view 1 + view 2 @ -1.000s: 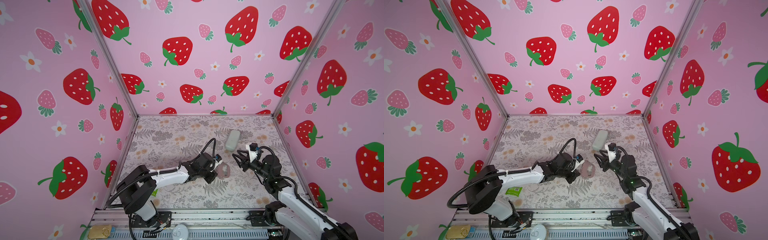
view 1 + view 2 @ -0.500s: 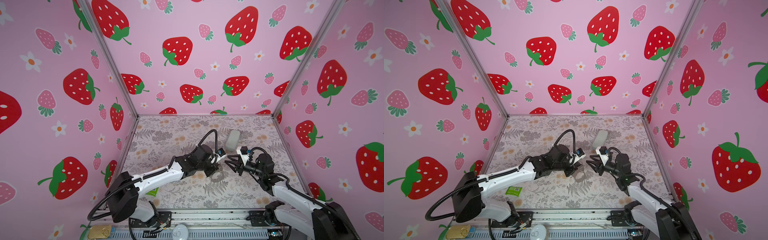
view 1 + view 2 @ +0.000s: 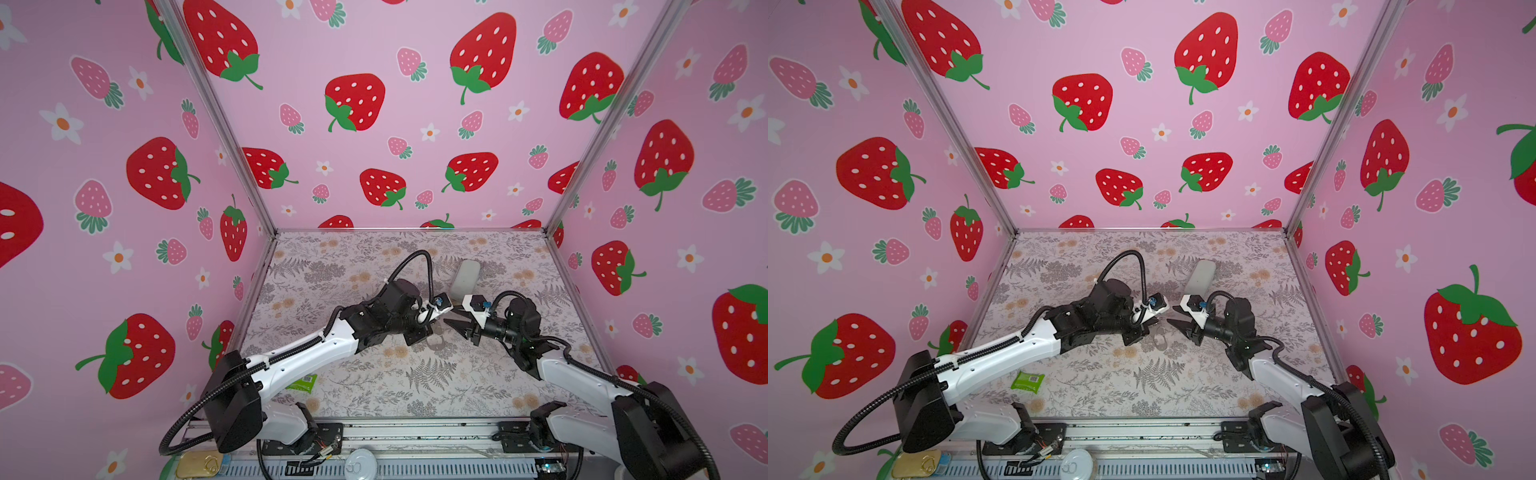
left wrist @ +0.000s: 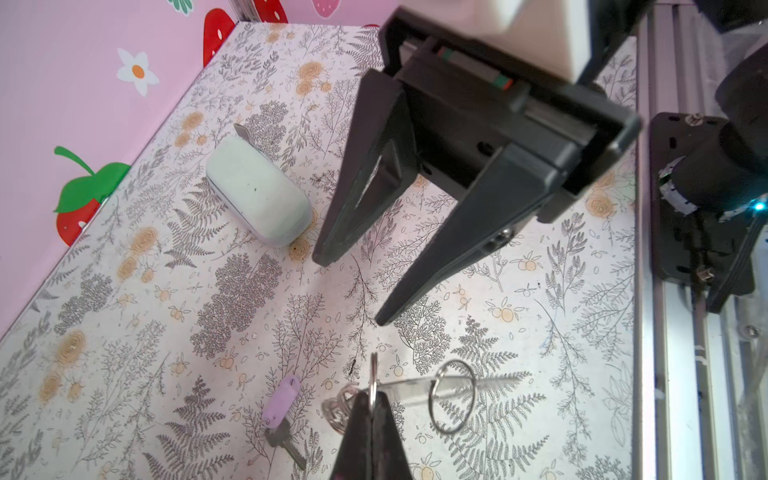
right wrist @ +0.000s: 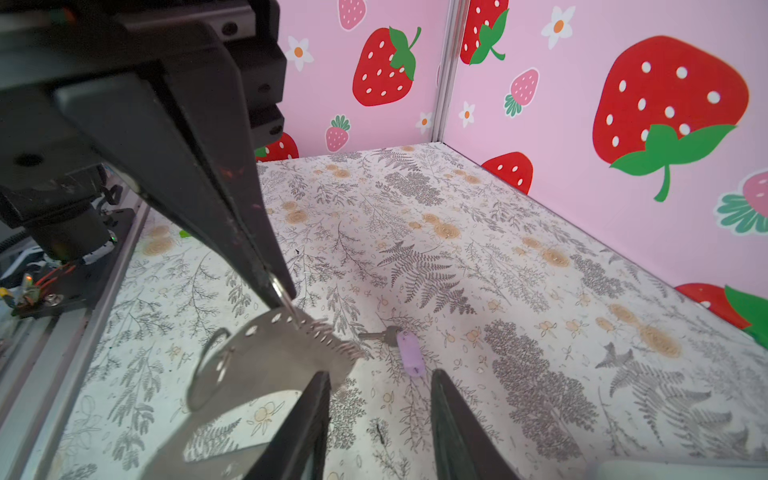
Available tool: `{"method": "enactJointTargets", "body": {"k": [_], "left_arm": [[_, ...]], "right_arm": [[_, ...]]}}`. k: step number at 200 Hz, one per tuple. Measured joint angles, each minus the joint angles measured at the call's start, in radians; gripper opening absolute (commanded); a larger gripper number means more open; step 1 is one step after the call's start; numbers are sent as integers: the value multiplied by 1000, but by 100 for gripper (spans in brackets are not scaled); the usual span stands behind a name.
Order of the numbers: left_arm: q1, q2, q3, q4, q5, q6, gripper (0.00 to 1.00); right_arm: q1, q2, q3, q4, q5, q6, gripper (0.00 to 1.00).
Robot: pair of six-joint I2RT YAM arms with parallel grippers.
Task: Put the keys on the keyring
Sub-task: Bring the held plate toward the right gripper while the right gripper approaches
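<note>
In both top views the left gripper point(image 3: 430, 329) and the right gripper point(image 3: 451, 316) are met tip to tip at the centre of the table point(image 3: 374, 395). The keyring point(image 3: 436, 341) is pinched at the left gripper's tips, just below that point. The case point(image 3: 465, 278) is set behind them, toward the table's upper right. The packet point(image 3: 303, 382) is laid at its lower left, beside the left arm point(image 3: 299, 357). The keys point(image 4: 282, 405) are found on the table just beside the keyring.

White links point(image 3: 307, 353); black joints point(image 3: 374, 320); ribbed cables point(image 3: 417, 252)
</note>
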Motion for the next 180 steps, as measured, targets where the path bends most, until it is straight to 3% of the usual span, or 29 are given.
{"method": "enactJointTargets", "body": {"k": [65, 99, 180], "left_arm": [[0, -2, 8, -4, -39, 109, 0], [0, -16, -14, 51, -37, 171, 0], [-3, -32, -74, 134, -17, 277, 0]], "right_arm": [[0, 14, 8, 3, -108, -146, 38], [0, 8, -6, 14, -115, -180, 29], [0, 6, -6, 64, -110, -201, 31]]}}
